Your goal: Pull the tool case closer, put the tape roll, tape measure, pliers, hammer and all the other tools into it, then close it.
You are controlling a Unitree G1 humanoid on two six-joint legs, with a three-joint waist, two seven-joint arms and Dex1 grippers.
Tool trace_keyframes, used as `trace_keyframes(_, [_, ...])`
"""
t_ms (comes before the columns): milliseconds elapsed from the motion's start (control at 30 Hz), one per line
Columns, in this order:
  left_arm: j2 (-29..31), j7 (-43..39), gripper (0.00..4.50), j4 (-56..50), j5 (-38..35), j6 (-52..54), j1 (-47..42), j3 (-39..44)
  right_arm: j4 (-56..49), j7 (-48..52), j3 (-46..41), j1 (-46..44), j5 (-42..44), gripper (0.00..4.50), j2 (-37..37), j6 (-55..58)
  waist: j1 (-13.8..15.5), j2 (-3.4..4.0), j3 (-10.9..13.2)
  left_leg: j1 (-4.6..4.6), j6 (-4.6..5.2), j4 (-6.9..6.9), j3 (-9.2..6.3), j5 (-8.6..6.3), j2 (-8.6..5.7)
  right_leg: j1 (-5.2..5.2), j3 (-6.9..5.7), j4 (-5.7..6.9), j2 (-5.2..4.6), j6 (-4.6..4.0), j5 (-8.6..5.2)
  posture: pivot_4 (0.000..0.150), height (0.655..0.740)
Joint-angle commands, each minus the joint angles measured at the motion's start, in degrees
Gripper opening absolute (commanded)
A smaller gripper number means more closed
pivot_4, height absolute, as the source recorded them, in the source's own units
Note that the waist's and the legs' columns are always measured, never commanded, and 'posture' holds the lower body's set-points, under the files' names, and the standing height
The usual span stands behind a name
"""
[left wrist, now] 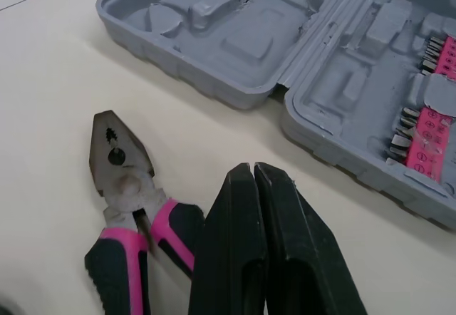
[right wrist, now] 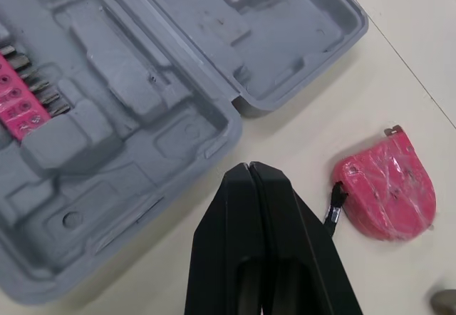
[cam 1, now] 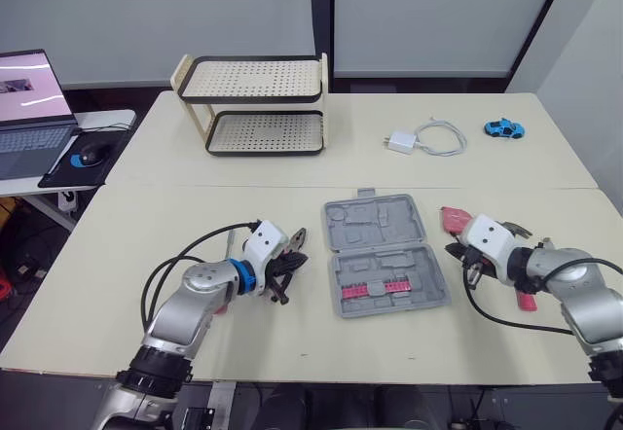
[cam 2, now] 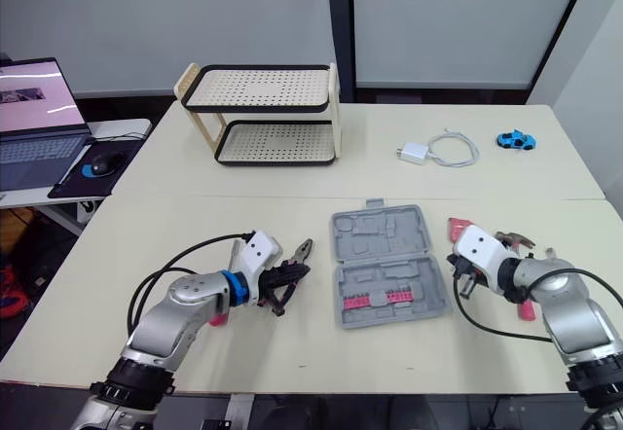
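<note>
Left pincer (left wrist: 253,169) and right pincer (right wrist: 249,167) both closed, empty. Pliers (left wrist: 125,179) lie left of the open tool case (cam 1: 375,221), nose pointing far-right toward it.

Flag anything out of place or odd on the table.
Nothing is spilled or broken. The odd ones out are a blue toy car and a white charger at the table's far side: neither is a tool. Pliers and tape measure lie outside the open case.
</note>
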Motion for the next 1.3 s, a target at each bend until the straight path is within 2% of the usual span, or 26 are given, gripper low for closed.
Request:
trace_keyframes(33, [-1.78,0.8,0.03,2.25,1.98,-1.8,-2.12,-1.57,2.5,-1.34,1.39,-3.45,-2.56,0.0,1.33,-1.48,-0.02,0.0,0.0,0.0,0.0,0.0,0.0,0.0,-0.01,0.0,0.0,0.0,0.0,0.0,0.0,0.15,0.74])
trace_keyframes(600, [-7.24,2.34,0.03,14.77,9.33,-8.93,-8.4,-4.84,15.2,1.12,4.79,-11.51,-5.38,0.0,5.67,-3.62,-0.13,0.0,0.0,-0.04,-0.06,0.05,-0.02,0.04,-0.03,-0.06,-0.01,0.03,0.0,0.0,0.01,0.15,0.74])
trace_keyframes(1300, [-11.25,1.0,0.03,23.35,12.27,-13.91,-12.26,-6.17,23.14,4.19,7.08,-15.6,-5.91,0.0,8.75,-8.29,-0.13,-0.01,-0.01,-0.04,-0.12,0.14,-0.05,0.08,-0.04,-0.06,-0.02,0.11,0.0,0.01,0.02,0.15,0.74])
